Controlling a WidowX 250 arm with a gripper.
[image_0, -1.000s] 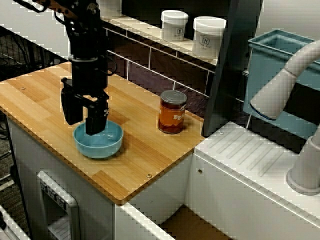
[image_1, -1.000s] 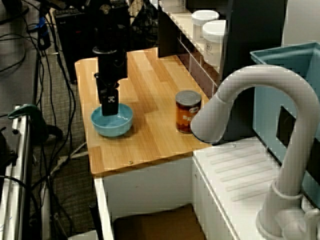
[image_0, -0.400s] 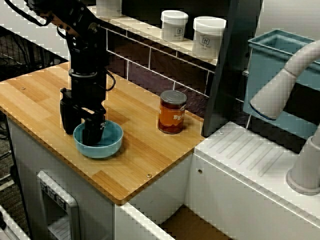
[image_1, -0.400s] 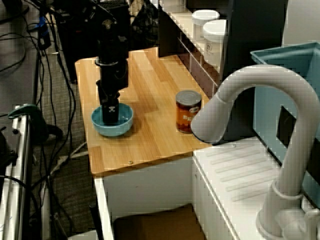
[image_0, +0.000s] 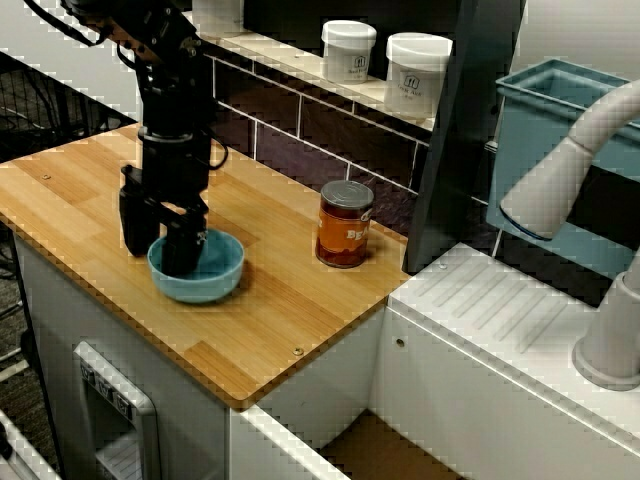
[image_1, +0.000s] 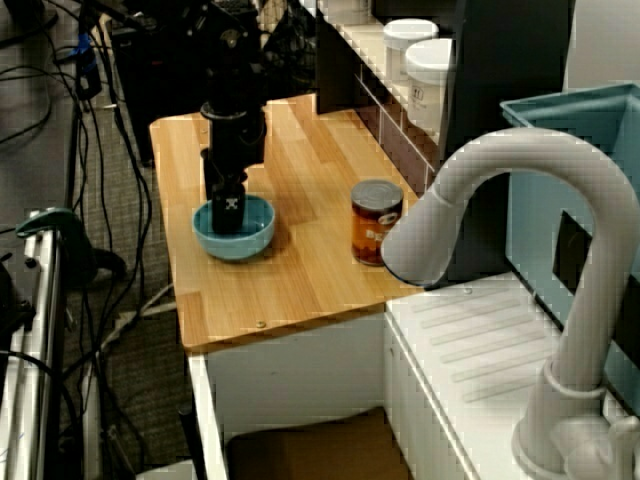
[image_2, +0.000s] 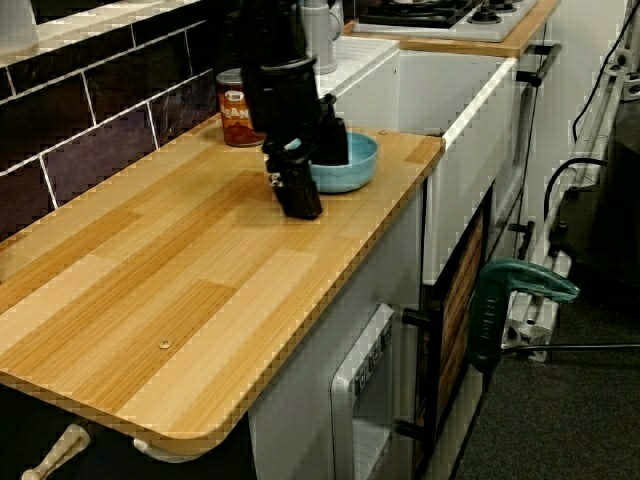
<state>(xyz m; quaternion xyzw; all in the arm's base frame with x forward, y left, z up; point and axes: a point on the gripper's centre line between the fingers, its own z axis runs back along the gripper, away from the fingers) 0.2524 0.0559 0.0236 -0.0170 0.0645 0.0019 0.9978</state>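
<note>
A blue bowl (image_0: 205, 270) stands near the front edge of the wooden counter (image_0: 290, 320). My black gripper (image_0: 160, 245) comes straight down over the bowl's left rim, one finger inside and one outside, still wide open. The view over the faucet shows the gripper (image_1: 228, 205) at the bowl (image_1: 240, 232) on its far side. Along the counter, the outer finger (image_2: 298, 192) reaches almost to the wood beside the bowl (image_2: 350, 165). The bowl rests on the wood.
An orange-labelled can (image_0: 344, 225) stands upright to the bowl's right, near the dark post. Two white jars (image_0: 349, 50) sit on the tiled ledge behind. A white drainboard (image_0: 500, 320), a grey faucet (image_1: 520, 200) and a teal bin (image_0: 550, 110) lie further right.
The gripper came down over the bowl's rim and stayed open. Bowl and gripper have since shifted slightly toward the back of the counter.
</note>
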